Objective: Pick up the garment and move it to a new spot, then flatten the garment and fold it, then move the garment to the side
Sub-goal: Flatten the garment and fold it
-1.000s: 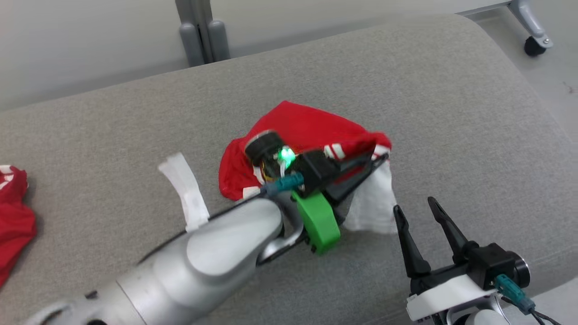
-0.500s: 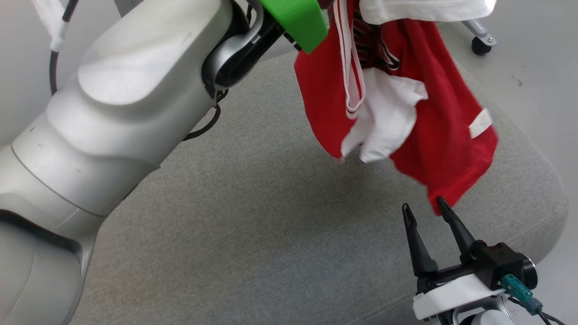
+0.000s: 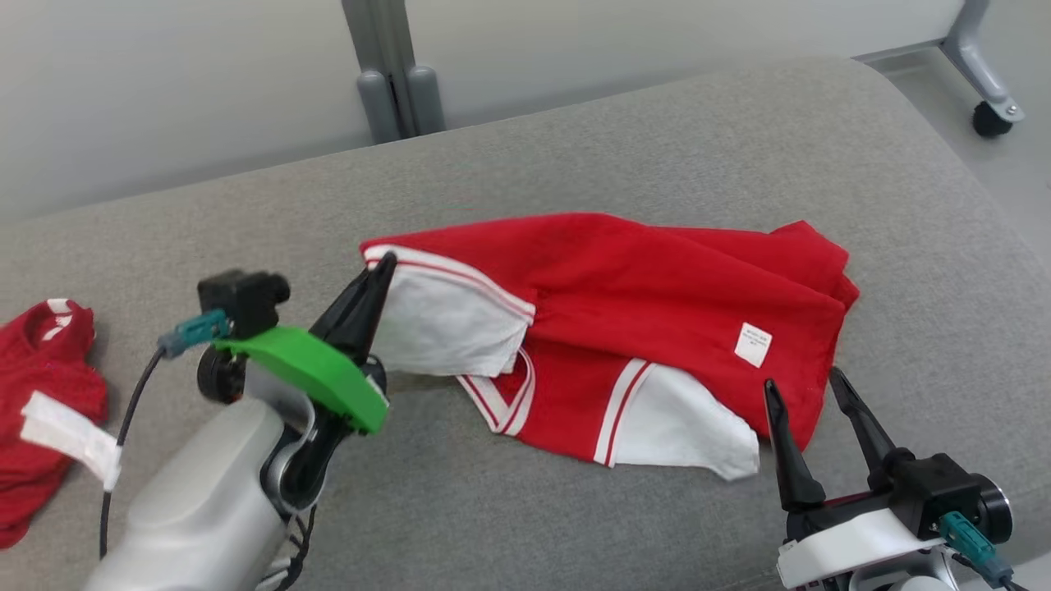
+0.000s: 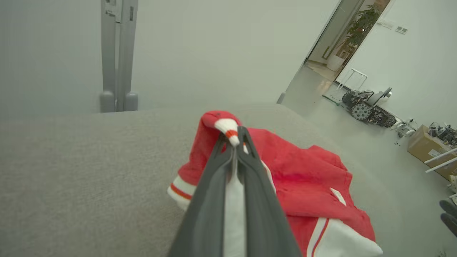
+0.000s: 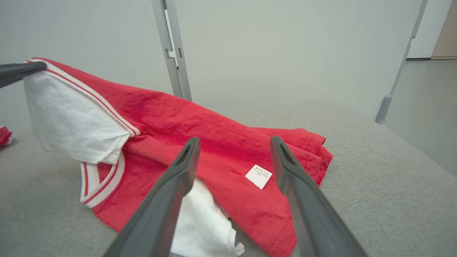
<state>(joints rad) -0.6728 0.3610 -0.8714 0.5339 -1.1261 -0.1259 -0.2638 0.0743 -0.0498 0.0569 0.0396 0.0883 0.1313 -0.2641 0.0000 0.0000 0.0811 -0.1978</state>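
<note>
The garment [image 3: 657, 304], a red jersey with white sleeves and a small white tag, lies spread across the grey cushion [image 3: 575, 148]. My left gripper [image 3: 379, 267] is shut on its left shoulder seam by the striped trim and holds that corner a little above the cushion. The left wrist view has the fingers pinching the trim [image 4: 228, 128] of the garment [image 4: 303, 171]. My right gripper [image 3: 798, 384] stands open just in front of the garment's near right hem. From the right wrist, the garment [image 5: 200, 125] lies beyond the open right gripper [image 5: 234, 142].
A second red cloth [image 3: 41, 386] lies at the cushion's left edge. A grey post [image 3: 394, 74] rises behind the cushion, and a caster wheel [image 3: 989, 119] stands on the floor at the far right. The cushion's rounded right edge drops to the floor.
The garment, bunched a second ago and then hanging high from my left gripper, now lies stretched out on the cushion. The left gripper has come down to the left. The head camera shifted.
</note>
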